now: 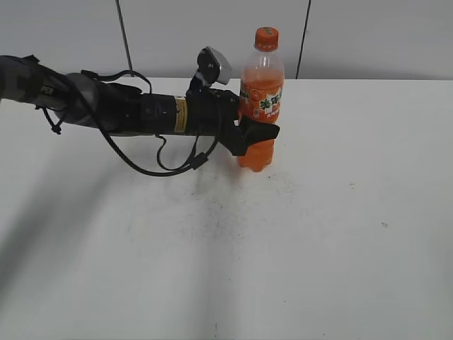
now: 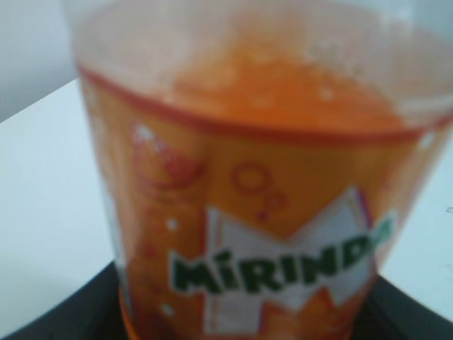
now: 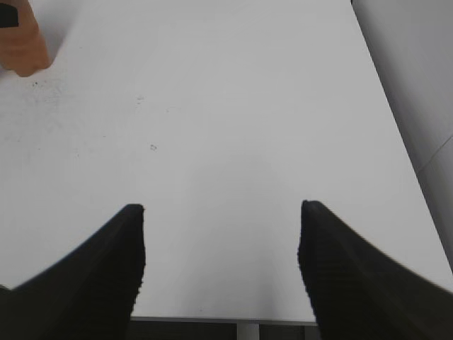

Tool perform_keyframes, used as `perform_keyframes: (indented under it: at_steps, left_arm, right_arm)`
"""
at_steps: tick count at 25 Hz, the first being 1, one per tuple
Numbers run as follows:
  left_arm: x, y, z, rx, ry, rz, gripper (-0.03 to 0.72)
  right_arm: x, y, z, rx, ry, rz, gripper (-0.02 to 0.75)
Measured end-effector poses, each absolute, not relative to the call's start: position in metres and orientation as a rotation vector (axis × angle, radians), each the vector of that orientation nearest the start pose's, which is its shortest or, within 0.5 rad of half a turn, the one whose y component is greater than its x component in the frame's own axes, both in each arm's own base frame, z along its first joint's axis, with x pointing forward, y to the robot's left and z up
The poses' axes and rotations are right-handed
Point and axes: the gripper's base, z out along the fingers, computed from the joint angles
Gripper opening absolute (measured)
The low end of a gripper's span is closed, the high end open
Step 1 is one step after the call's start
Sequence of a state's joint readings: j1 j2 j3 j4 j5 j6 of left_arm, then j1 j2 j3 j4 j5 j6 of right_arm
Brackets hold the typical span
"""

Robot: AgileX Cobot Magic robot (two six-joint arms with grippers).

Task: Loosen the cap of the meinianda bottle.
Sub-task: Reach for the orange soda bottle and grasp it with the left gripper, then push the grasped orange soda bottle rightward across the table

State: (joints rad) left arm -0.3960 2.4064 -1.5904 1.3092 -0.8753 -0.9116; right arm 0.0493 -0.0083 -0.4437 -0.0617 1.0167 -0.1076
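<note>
The meinianda bottle [image 1: 261,99] stands upright on the white table at the back centre, full of orange soda, with the orange cap [image 1: 266,37] on top. My left gripper [image 1: 256,132] reaches in from the left and is shut on the bottle's waist, just below the label. In the left wrist view the bottle [image 2: 248,212] fills the frame, with black fingers at both lower corners. My right gripper [image 3: 221,241] is open and empty above the table's near right edge. The bottle's base [image 3: 21,42] shows at the top left of the right wrist view.
The white table [image 1: 283,248] has faint dark specks in front of the bottle. A grey panelled wall [image 1: 354,35] rises behind it. The table's edge [image 3: 283,320] lies just under the right gripper.
</note>
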Motion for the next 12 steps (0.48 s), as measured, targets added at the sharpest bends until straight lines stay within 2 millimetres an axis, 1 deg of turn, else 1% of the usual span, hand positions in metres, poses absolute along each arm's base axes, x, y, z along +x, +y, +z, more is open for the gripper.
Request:
perform_keyframes:
  at_steps: [3, 5, 8, 12]
  left_arm:
    - [0.424, -0.257, 0.108, 1.149, 1.583, -0.946, 0.421]
    - [0.417, -0.266, 0.108, 1.175, 1.571, -0.962, 0.421]
    - [0.398, -0.294, 0.107, 1.236, 1.539, -1.007, 0.421]
    - [0.370, -0.329, 0.107, 1.304, 1.496, -1.065, 0.421]
  right_arm:
    - [0.002, -0.005, 0.266, -0.165, 2.038, -0.114, 0.511]
    - [0.000, -0.005, 0.272, -0.168, 2.025, -0.113, 0.511]
    - [0.004, -0.005, 0.281, -0.177, 2.042, -0.126, 0.511]
    - [0.014, -0.007, 0.293, -0.193, 2.114, -0.174, 0.511]
